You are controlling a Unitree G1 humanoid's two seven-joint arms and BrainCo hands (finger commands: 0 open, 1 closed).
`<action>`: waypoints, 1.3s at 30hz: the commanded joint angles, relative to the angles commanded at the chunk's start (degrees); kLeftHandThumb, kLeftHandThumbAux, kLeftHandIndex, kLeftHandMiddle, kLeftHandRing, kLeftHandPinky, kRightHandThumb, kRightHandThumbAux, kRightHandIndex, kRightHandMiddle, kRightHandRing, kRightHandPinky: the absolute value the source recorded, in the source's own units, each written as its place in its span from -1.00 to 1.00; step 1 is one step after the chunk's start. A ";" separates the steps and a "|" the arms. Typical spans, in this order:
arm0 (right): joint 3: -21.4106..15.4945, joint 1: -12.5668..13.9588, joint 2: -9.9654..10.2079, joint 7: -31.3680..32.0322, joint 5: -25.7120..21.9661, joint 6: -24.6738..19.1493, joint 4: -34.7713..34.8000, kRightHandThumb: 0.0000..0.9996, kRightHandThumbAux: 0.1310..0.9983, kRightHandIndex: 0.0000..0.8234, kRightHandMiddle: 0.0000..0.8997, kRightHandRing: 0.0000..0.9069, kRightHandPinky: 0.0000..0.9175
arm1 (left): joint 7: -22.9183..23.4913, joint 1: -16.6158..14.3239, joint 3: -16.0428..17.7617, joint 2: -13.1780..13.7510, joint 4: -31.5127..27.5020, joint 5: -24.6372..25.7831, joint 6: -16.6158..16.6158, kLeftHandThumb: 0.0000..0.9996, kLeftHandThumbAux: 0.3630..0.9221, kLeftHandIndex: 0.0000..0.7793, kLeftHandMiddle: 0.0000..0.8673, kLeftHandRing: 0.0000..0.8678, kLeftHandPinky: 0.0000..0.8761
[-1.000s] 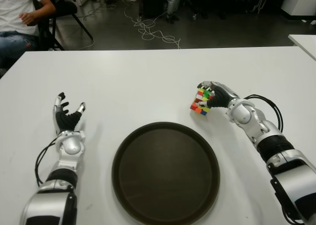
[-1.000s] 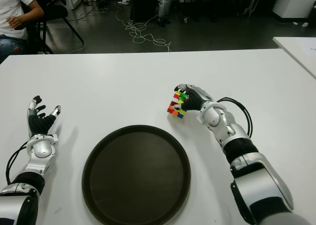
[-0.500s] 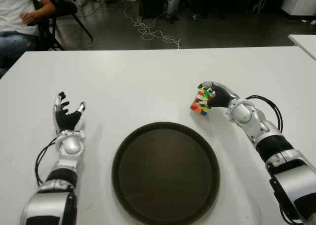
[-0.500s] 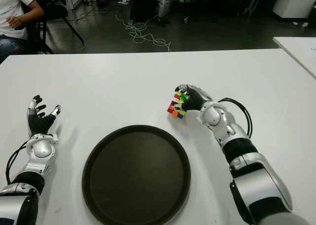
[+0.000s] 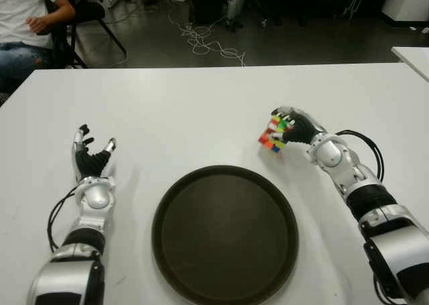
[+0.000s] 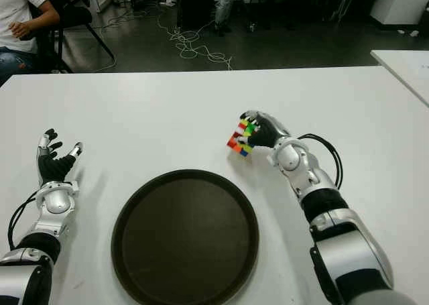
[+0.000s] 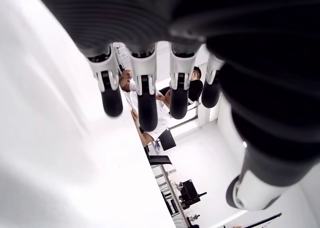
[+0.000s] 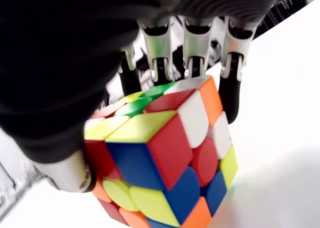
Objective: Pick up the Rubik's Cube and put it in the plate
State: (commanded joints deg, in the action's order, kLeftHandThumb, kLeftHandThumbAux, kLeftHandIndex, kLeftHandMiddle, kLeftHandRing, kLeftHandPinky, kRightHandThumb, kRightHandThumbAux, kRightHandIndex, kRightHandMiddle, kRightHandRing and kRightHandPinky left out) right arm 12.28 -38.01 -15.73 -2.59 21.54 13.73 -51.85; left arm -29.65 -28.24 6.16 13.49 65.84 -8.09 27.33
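A: Cube (image 5: 274, 133) — held in right hand (image 6: 263, 131), just off the far-right edge of plate (image 5: 224, 234). Lifted clear of the table, by the look of the gap under it in the wrist view; not certain.

B: Grip?

A: Four fingers (image 8: 192, 57) curled over the far face, thumb pressed on the near side. Wrapped tight, nothing slack. Cube tilted, one corner down.

B: Why held that way?

A: Likely a pinch across opposite faces, to keep smooth plastic from slipping during the carry. Not over the plate yet; short move left and near remaining, then release.

B: Left hand (image 5: 92, 159)?

A: Idle, far left of the plate. Fingers spread and pointing forward, holding nothing. Out of the path, sensibly.

B: Surface?

A: Table (image 5: 188, 104), white, plain, matte. Plate dark, round, shallow rim, nothing in it. Low rim, so little clearance needed on entry.

B: Room?

A: Dark floor beyond the far edge, loose cables (image 5: 208, 45) coiled on it. Seated person (image 5: 27, 23) at far left, on a black chair. Second white table corner at far right.
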 joint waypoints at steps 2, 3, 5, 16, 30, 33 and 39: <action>-1.03 0.11 0.37 -0.80 -1.06 0.90 -0.22 0.38 0.37 0.05 0.69 0.72 0.70 | -0.11 -0.03 -0.04 0.03 0.02 -0.07 -0.09 -0.17 0.26 -0.74 -0.65 -0.63 -0.62; -1.42 0.14 0.50 -1.00 -1.49 1.27 -0.32 0.38 0.37 0.05 0.70 0.73 0.71 | -0.15 -0.05 -0.05 0.03 0.04 -0.10 -0.12 -0.18 0.26 -0.74 -0.65 -0.63 -0.63; -4.59 0.54 1.69 -0.29 -5.80 3.81 -0.37 0.38 0.37 0.05 0.71 0.74 0.71 | -0.28 -0.10 -0.06 0.06 0.11 -0.15 -0.12 -0.19 0.26 -0.74 -0.65 -0.63 -0.63; -14.71 2.57 6.22 10.23 -22.85 6.13 2.84 0.38 0.38 0.06 0.77 0.78 0.73 | 0.07 -0.02 0.02 0.14 0.12 -0.03 0.24 -0.14 0.24 -0.72 -0.63 -0.62 -0.62; -18.06 4.65 7.77 16.33 -30.38 -8.74 13.91 0.39 0.37 0.06 0.68 0.70 0.67 | -0.10 -0.15 -0.07 0.18 0.12 -0.18 -0.14 -0.18 0.26 -0.75 -0.66 -0.66 -0.66; -18.30 4.85 7.85 16.63 -30.73 -10.72 15.18 0.39 0.37 0.06 0.66 0.68 0.66 | -0.24 -0.15 -0.05 0.16 0.14 -0.21 0.02 -0.16 0.27 -0.74 -0.65 -0.64 -0.65; -18.51 5.16 7.82 17.13 -31.09 -13.09 16.86 0.39 0.37 0.06 0.66 0.68 0.67 | -0.51 -0.23 0.01 0.04 0.19 -0.18 -0.19 -0.22 0.26 -0.75 -0.66 -0.66 -0.69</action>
State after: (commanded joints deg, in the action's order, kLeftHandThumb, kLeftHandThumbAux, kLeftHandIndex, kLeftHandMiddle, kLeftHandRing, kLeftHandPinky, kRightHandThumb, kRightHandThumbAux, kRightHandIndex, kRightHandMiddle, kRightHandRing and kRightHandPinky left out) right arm -6.23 -32.85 -7.91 14.54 -9.55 0.63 -34.99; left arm -30.17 -28.47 6.17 13.52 66.03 -8.27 27.14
